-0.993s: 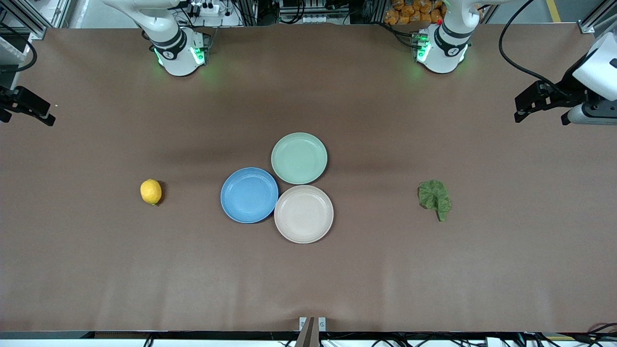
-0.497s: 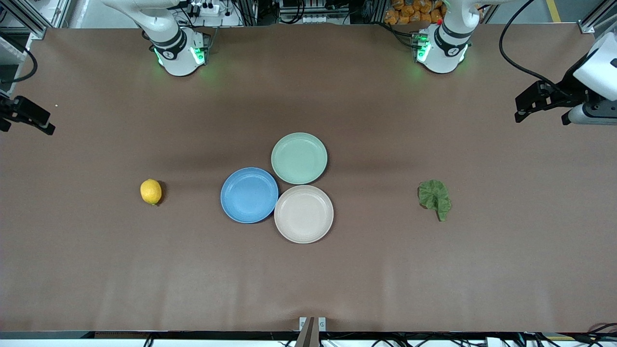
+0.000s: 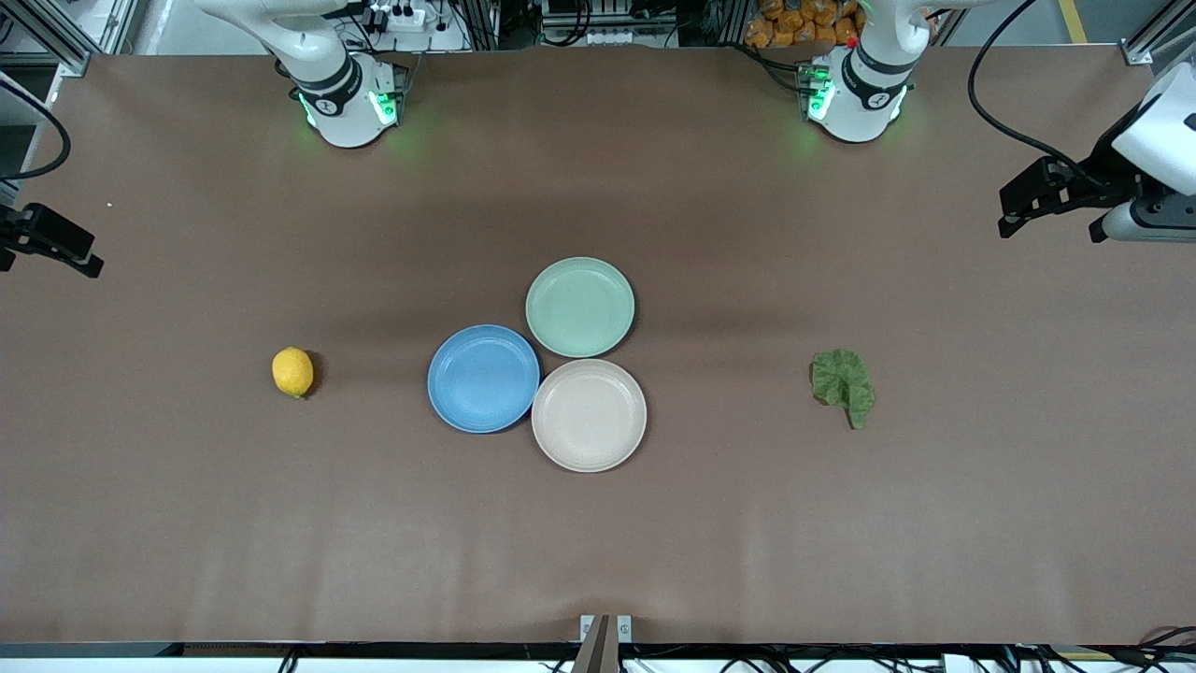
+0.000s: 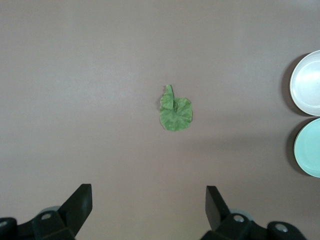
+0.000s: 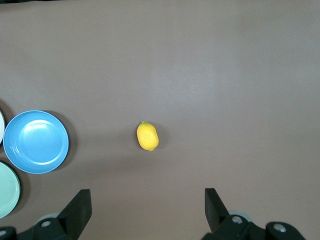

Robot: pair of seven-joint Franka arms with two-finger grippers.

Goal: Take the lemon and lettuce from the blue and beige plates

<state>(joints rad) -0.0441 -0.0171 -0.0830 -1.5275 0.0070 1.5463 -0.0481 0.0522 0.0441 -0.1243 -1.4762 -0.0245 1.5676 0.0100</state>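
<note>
The lemon (image 3: 292, 372) (image 5: 147, 136) lies on the bare table toward the right arm's end, apart from the blue plate (image 3: 483, 379) (image 5: 36, 142). The lettuce (image 3: 844, 383) (image 4: 175, 110) lies flat on the table toward the left arm's end, apart from the beige plate (image 3: 589, 415) (image 4: 309, 82). Both plates hold nothing. My right gripper (image 3: 49, 252) (image 5: 147, 202) hangs open over its end of the table, nothing between its fingers. My left gripper (image 3: 1046, 227) (image 4: 147, 200) hangs open over the table's other end, likewise holding nothing.
A mint-green plate (image 3: 579, 307) touches the blue and beige plates, farther from the front camera than both. The brown table (image 3: 598, 542) stretches wide around them. The arm bases (image 3: 348, 98) (image 3: 855, 93) stand along the table's back edge.
The right gripper has slid a little lower in the front view at its end of the table. The left gripper, the lemon, the lettuce and the plates have stayed put.
</note>
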